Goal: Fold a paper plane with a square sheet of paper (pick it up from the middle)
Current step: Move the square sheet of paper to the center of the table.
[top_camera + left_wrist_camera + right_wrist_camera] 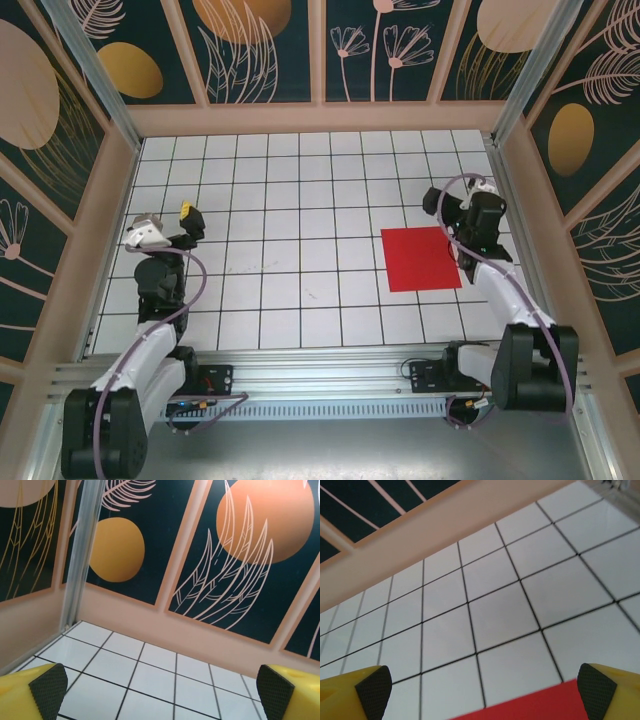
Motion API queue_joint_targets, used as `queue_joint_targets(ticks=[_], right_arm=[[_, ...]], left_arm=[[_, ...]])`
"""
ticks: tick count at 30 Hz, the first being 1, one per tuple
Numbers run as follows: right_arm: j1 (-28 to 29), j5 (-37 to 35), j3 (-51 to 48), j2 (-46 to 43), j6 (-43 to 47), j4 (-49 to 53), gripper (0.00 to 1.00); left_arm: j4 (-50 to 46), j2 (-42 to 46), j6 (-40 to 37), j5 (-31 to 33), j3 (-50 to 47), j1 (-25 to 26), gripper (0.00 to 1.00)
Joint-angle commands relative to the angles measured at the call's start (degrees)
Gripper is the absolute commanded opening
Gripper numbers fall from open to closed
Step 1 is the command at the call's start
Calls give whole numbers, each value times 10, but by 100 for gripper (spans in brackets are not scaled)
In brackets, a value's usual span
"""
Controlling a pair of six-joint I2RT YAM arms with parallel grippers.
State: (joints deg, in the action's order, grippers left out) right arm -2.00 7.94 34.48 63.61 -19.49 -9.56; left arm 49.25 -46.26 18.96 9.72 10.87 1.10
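Note:
The square sheet of paper (420, 258) is bright red and lies flat and unfolded on the white grid table, right of centre. My right gripper (438, 203) hovers just beyond the sheet's far right corner, open, with nothing between its fingers. In the right wrist view the red sheet (535, 705) shows along the bottom edge, below and between the wide-apart yellow fingers (370, 690) of my right gripper (484, 690). My left gripper (188, 218) is at the table's left side, far from the sheet. In the left wrist view it (161, 691) is open and empty over bare tiles.
Peach walls with dark floral panels (320, 50) enclose the table on three sides. A metal post (82, 555) stands in the far left corner. The arm bases and a metal rail (320, 365) run along the near edge.

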Motion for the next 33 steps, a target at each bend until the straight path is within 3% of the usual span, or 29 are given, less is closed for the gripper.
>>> queue_joint_targets(ticks=[1, 4, 7, 12, 18, 26, 33], right_arm=[[-8, 121, -27, -49, -80, 122, 95], [3, 189, -24, -43, -81, 184, 86], [53, 165, -16, -35, -57, 250, 81], [132, 19, -7, -17, -70, 324, 79], [139, 33, 2, 39, -70, 308, 79], [167, 37, 45, 156, -54, 281, 74], [236, 27, 87, 263, -66, 268, 72]], left_arm=[[-198, 43, 106, -12, 46, -2, 99], [-312, 58, 120, -50, 91, -2, 99], [-394, 71, 154, -71, 111, -2, 99], [-318, 35, 214, -229, 87, -2, 99], [-218, -109, 282, -361, 92, -1, 99], [-300, -138, 238, -352, 104, 24, 98], [-321, -140, 225, -359, 98, 39, 98]])
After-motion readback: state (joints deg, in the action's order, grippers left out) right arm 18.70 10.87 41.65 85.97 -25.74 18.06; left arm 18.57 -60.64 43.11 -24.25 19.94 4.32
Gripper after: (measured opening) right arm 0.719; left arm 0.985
